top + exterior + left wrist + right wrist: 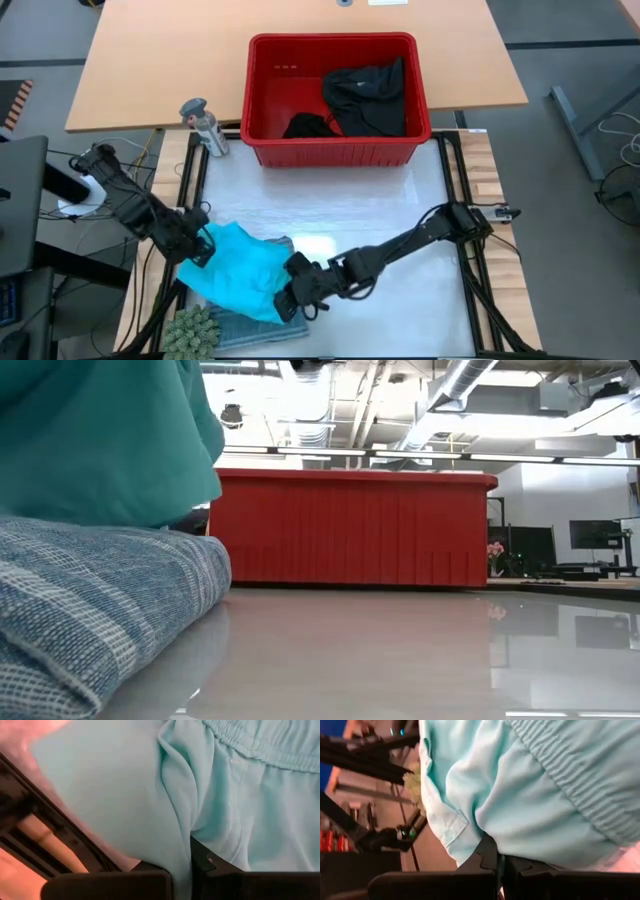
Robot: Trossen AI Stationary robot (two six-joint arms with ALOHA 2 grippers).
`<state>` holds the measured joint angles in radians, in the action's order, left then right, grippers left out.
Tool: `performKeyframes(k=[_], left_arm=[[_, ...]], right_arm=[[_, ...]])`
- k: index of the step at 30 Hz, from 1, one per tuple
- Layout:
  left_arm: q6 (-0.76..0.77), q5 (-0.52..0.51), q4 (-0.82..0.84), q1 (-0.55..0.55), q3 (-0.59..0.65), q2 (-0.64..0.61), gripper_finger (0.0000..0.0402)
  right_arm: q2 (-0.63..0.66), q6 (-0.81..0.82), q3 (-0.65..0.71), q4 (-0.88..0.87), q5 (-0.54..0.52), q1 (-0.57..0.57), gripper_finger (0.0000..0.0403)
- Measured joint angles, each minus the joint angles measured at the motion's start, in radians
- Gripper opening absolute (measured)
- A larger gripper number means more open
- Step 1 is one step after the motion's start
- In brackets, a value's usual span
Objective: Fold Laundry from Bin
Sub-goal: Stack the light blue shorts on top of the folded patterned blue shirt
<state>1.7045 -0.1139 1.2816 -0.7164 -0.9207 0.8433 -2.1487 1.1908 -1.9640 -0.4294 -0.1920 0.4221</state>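
Note:
The turquoise garment (pixel 237 270) is held up at the table's near left, above a folded blue-grey striped garment (pixel 245 325) that lies flat on the table. My left gripper (pixel 200 245) is shut on the turquoise garment's left side, and my right gripper (pixel 295 292) is shut on its right side. The red bin (pixel 335 100) stands at the far middle with black garments (pixel 365 95) lying inside it. In the low view the turquoise cloth (pixel 100 440) hangs over the striped garment (pixel 90 610). My left gripper pinches a fold of the turquoise cloth (pixel 182 852) between its two fingers, below the elastic waistband (pixel 265 745). The cloth sits lifted, slack and creased. My right gripper pinches the turquoise cloth (pixel 492 837) between its two fingers near a hemmed corner (pixel 447 827), beside the elastic band (pixel 570 775). The cloth is lifted and hangs slack.
A small grey bottle (pixel 203 125) stands left of the bin. A green spiky object (pixel 190 332) sits at the near left corner. The white mat (pixel 400 280) lies bare on the right half.

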Motion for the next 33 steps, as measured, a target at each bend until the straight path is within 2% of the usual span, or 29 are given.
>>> performKeyframes(k=[8,15,18,25,27,33], left_arm=[[-0.268,0.002,-0.093,0.178,0.000,0.018,0.0000],[-0.558,0.124,-0.122,0.324,0.001,0.075,0.0000],[-0.661,0.139,-0.125,0.358,0.001,0.107,0.0000],[-0.709,0.099,-0.131,0.371,0.001,0.141,0.0005],[-0.703,0.089,-0.129,0.371,0.001,0.140,0.0015],[-0.689,0.076,-0.115,0.371,0.001,0.104,0.0080]], right_arm=[[-0.021,0.082,0.001,0.087,-0.104,0.068,0.0023],[-0.120,0.054,-0.034,0.316,-0.093,0.070,0.0023],[-0.184,0.021,-0.113,0.299,-0.071,0.069,0.0023],[-0.295,0.004,-0.271,0.129,-0.070,0.069,0.0024],[-0.297,-0.012,-0.272,0.101,-0.060,0.069,0.0042],[-0.290,-0.044,-0.274,0.041,-0.047,0.077,0.0144]])
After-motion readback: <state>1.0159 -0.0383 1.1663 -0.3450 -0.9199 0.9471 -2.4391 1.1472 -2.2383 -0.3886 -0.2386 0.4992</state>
